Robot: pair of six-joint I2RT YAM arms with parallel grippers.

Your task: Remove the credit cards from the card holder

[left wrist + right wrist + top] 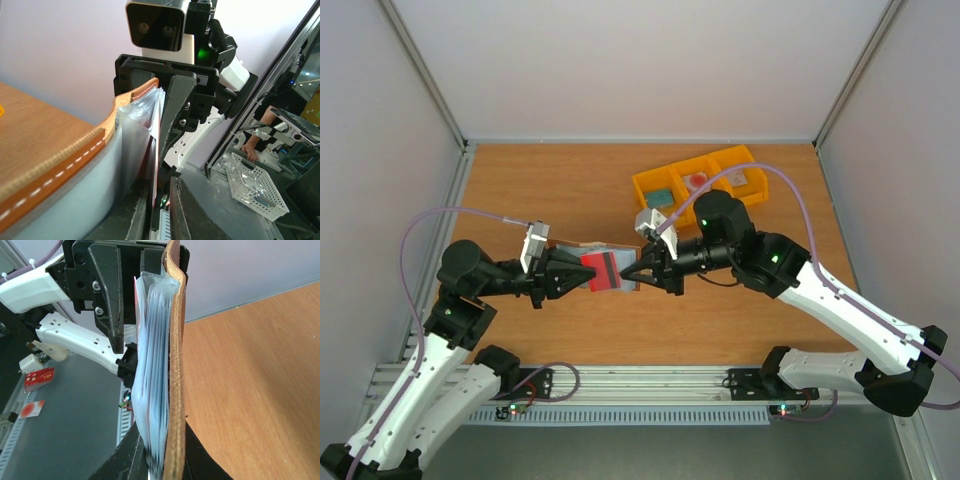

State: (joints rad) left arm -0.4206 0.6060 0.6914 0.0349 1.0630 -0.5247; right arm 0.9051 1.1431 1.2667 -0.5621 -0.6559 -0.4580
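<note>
The card holder [588,246], brown leather with grey-blue sleeves, hangs above the table between both arms. My right gripper [638,270] is shut on its right edge. In the right wrist view its fingers [131,460] press the leather [175,365] and the sleeves together. A red credit card [597,272] with a dark stripe sticks out of the holder to the left. My left gripper [575,272] is around that card. In the left wrist view the card's thin edge [159,160] lies against one finger [142,215], with a narrow gap to the other. The holder's leather [50,155] curves away on the left.
A yellow three-part bin [650,182] stands at the back right with small items in its compartments. Two small cards, one red [39,379] and one pale with a red spot [29,409], lie on the grey surface beyond the table's near edge. A white basket [255,185] stands there too.
</note>
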